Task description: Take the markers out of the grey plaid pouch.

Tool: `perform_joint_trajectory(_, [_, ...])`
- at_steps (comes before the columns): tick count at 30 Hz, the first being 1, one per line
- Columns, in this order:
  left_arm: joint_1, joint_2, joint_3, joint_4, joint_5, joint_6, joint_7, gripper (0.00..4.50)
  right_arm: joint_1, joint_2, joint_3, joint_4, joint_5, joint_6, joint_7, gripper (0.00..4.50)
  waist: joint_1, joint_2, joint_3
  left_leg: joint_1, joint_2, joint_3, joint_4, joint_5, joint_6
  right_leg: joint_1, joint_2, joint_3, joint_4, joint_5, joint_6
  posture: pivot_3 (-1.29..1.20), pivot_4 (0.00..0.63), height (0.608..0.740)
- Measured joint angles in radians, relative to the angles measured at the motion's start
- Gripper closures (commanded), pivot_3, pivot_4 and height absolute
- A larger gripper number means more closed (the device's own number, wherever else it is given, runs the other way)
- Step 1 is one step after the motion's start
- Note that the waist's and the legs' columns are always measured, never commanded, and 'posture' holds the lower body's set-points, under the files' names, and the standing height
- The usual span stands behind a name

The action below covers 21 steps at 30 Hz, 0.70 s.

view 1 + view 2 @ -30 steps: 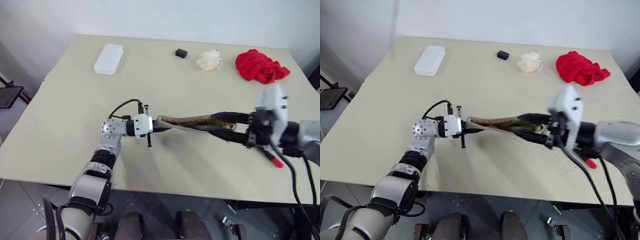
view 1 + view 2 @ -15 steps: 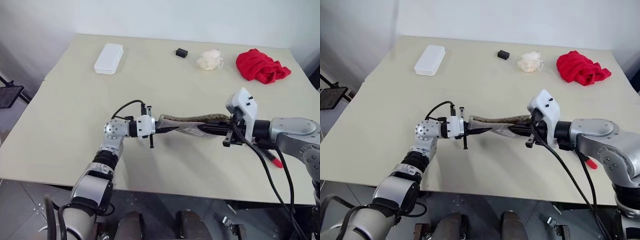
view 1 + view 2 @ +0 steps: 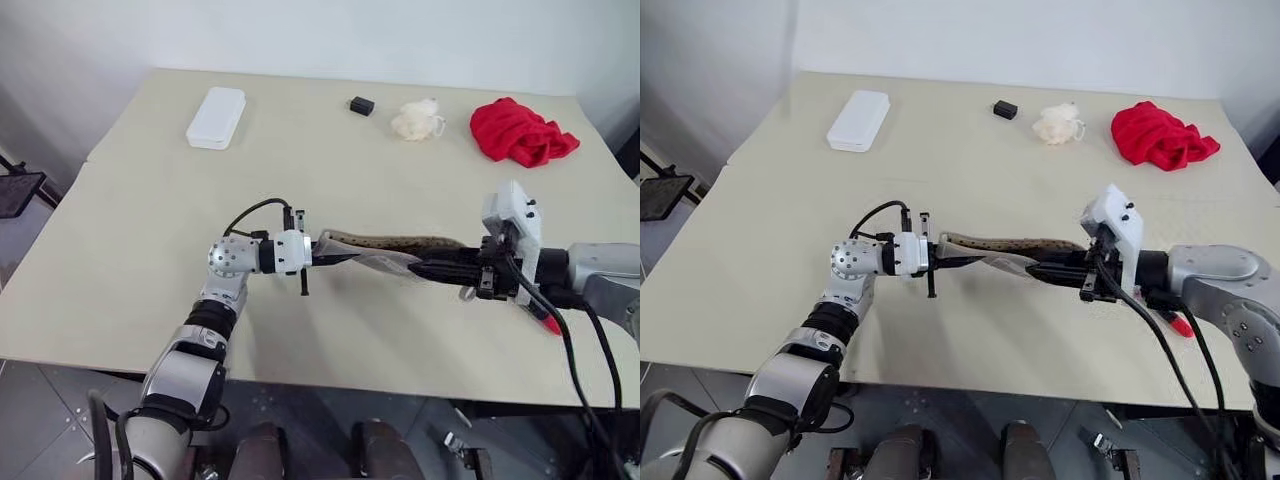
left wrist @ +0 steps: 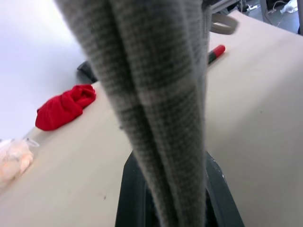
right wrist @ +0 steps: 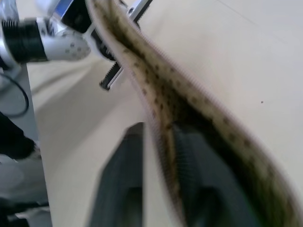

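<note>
On the beige table [image 3: 130,230], a white case [image 3: 216,117] lay at the far left, and along the far edge sat a small black block [image 3: 362,105], a cream fluffy wad [image 3: 417,120] and a crumpled red cloth [image 3: 520,131], all well apart from the arms. A marker [image 3: 547,321] with a red end lay on the table near the right arm, partly hidden behind it. Between the 2 arms the grey pouch [image 3: 385,252] hung stretched above the tabletop, a long, limp strip of woven fabric with its mouth open and the beige spotted lining showing. The left gripper [image 3: 318,257] had its fingers clamped together on 1 end of the pouch. The right gripper [image 3: 425,268] had its 2 black fingers [image 5: 120,189] slightly apart, straddling the pouch's open rim, 1 finger inside against the lining and 1 outside. Whatever was inside the pouch could not be made out.
</note>
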Motion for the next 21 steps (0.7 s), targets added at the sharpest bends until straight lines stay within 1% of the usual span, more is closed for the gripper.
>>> perform_joint_trajectory(1, [0.0,0.0,0.0,0.0,0.0,0.0,0.0,4.5,0.012,0.0,0.0,0.0,-0.017,-0.027,0.014,2.11,0.001,0.0,0.0,0.0,0.0,0.0,0.0,0.0,0.0,0.0,0.0,0.0,0.0,0.0,0.0,0.0,0.15,0.74])
perform_joint_trajectory(6, [0.0,0.001,0.001,0.003,0.0,0.001,0.0,4.5,0.023,0.0,-0.044,0.008,0.02,-0.044,0.073,2.11,0.001,0.0,0.0,0.0,0.0,0.0,0.0,0.0,0.0,0.0,0.0,0.0,0.0,0.0,0.0,0.0,0.15,0.74])
perform_joint_trajectory(11, [0.0,0.003,0.001,0.003,0.0,0.001,0.0,4.5,-0.053,0.006,-0.106,0.074,0.104,0.016,0.033,2.11,0.001,0.0,0.0,0.0,0.0,0.0,0.0,0.0,0.0,0.0,0.0,0.0,0.0,0.0,0.0,0.0,0.15,0.74])
perform_joint_trajectory(14, [0.0,0.002,0.001,0.003,0.0,0.001,0.0,4.5,-0.063,0.002,-0.102,0.087,0.091,0.023,0.018,2.11,0.001,0.0,0.0,0.0,0.0,0.0,0.0,0.0,0.0,0.0,0.0,0.0,0.0,0.0,0.0,0.0,0.15,0.74])
perform_joint_trajectory(17, [0.0,0.001,0.001,0.003,0.0,0.001,0.0,4.5,-0.066,0.002,-0.058,0.102,0.036,0.016,-0.003,2.6,0.001,0.0,0.0,0.0,0.0,0.0,0.0,0.0,0.0,0.0,0.0,0.0,0.0,0.0,0.0,0.0,0.15,0.74])
perform_joint_trajectory(21, [0.0,0.001,0.001,0.004,0.0,0.001,0.0,4.5,-0.052,0.002,-0.034,0.092,-0.011,-0.017,0.02,3.88,0.001,0.0,0.0,0.0,0.0,0.0,0.0,0.0,0.0,0.0,0.0,0.0,0.0,0.0,0.0,0.0,0.15,0.74])
